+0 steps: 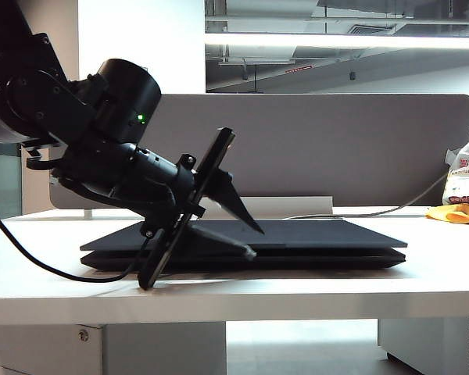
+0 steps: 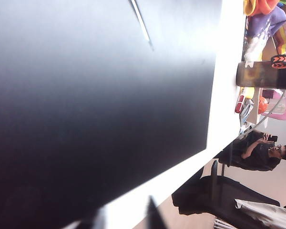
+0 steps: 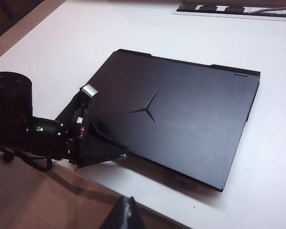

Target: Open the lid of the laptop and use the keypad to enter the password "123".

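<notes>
The black laptop (image 1: 297, 242) lies flat on the white table (image 1: 219, 297) with its lid (image 3: 181, 114) slightly raised. The emblem on the lid's back faces up. The keypad is hidden under the lid. My left gripper (image 1: 258, 243) sits at the laptop's front left corner, angled down. One finger is over the lid and the other is by its edge. In the left wrist view the lid (image 2: 86, 95) fills the picture. There the left gripper (image 2: 125, 217) has its fingers apart with white table between them. My right gripper (image 3: 127, 210) is shut and empty, held above the table's near edge.
A grey partition board (image 1: 336, 141) stands behind the laptop. A plastic bag (image 1: 463, 176) and yellow cloth (image 1: 453, 212) lie at the far right, and a cable (image 1: 391, 211) runs along the back. A seated person (image 2: 264, 152) shows beyond the table.
</notes>
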